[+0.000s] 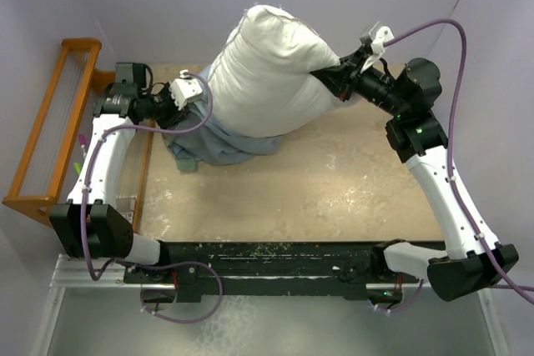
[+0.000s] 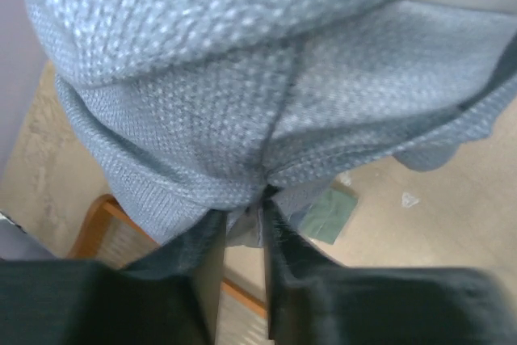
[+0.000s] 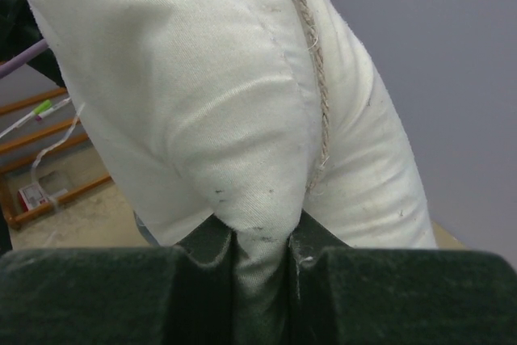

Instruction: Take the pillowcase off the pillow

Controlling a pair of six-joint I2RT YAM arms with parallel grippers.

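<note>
The plump off-white pillow (image 1: 267, 68) is lifted at the back middle, most of it bare. The pillowcase (image 1: 219, 141) is turned pale grey-blue side out and bunched round the pillow's lower left end, trailing on the table. My left gripper (image 1: 185, 93) is shut on a fold of the pillowcase (image 2: 242, 103), close to its left edge; a bit of its green outside (image 2: 329, 214) shows beneath. My right gripper (image 1: 332, 79) is shut on a corner of the pillow (image 3: 242, 94) at its right side, beside a corded seam (image 3: 315, 78).
A wooden rack (image 1: 52, 127) stands along the table's left edge, just beside my left arm; it also shows in the left wrist view (image 2: 105, 220). Pale walls close in behind the pillow. The beige tabletop (image 1: 334, 181) lies between the arms.
</note>
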